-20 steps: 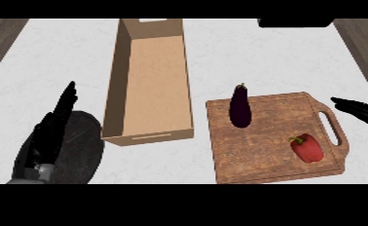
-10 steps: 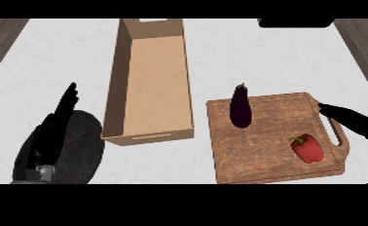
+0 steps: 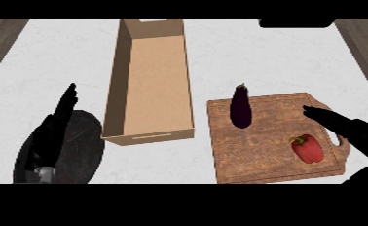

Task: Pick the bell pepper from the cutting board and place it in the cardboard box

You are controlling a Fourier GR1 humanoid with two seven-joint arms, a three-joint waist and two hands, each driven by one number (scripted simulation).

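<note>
A dark purple eggplant [image 3: 241, 107] is seen lying lengthwise, stem pointing away. A round black plate [image 3: 79, 147] is parked at the lower left of the pale, marbled surface [image 3: 64, 59].

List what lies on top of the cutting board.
On the cutting board lie an eggplant and a red bell pepper. The right hand reaches over its handle end, hiding part of it.

Pale marbled table [image 3: 273, 59] fills view; dark wood strips at far corners [image 3: 10, 30]; black block at top right edge [image 3: 296, 23].
</note>
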